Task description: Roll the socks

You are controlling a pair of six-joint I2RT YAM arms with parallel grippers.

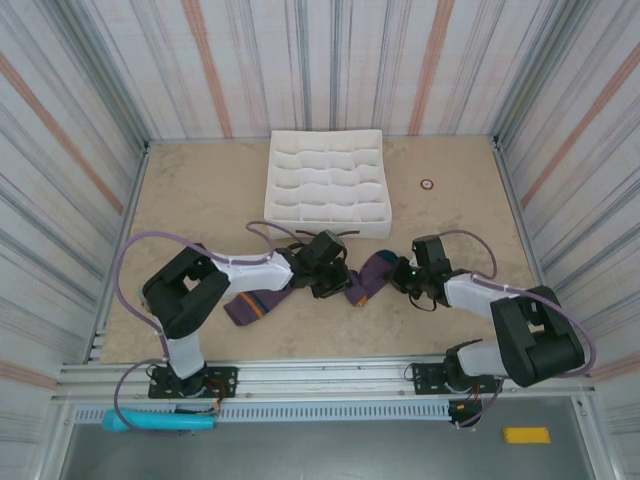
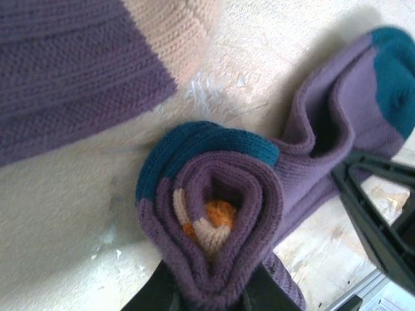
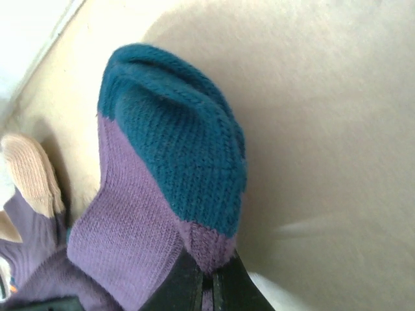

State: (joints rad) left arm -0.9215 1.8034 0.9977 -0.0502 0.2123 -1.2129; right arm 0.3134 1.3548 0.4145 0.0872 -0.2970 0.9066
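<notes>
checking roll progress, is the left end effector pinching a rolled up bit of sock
Yes, the left wrist view shows the left end effector clamped on a spiral roll of the purple sock.

Bright, even light; the sock (image 3: pixel 175 142) throws a soft shadow, and close wrist views look mostly sharp.
</notes>
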